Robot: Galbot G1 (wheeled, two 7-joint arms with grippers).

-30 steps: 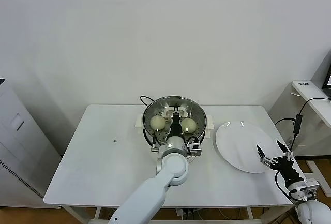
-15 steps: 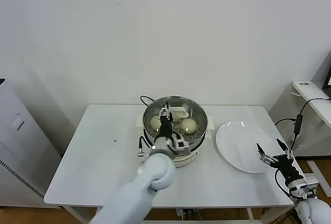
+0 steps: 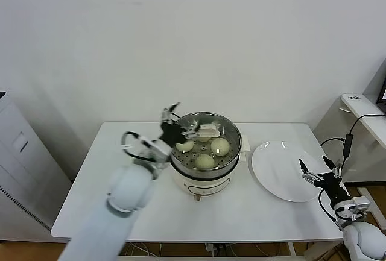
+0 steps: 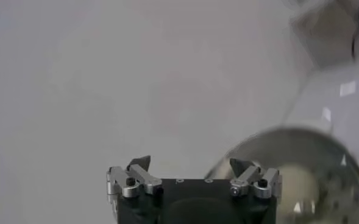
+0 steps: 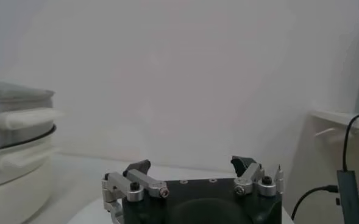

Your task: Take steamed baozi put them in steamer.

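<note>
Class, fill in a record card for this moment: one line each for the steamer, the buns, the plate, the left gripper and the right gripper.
steamer: round shiny steel steamer basket on a cream-white pot base, mid-table
buns: three cream-white round baozi visible inside the basket
plate: flat white round plate, right of the steamer, nothing on it
left gripper: open, holding nothing, above the steamer's left rim
right gripper: open, holding nothing, at the plate's right edge

Steamer (image 3: 205, 129) shiny perforated steel; baozi (image 3: 220, 146) smooth matt dough; plate (image 3: 283, 170) glossy white

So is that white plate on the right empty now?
Empty: the white plate shows only bare surface, while three buns sit inside the steamer.
</note>
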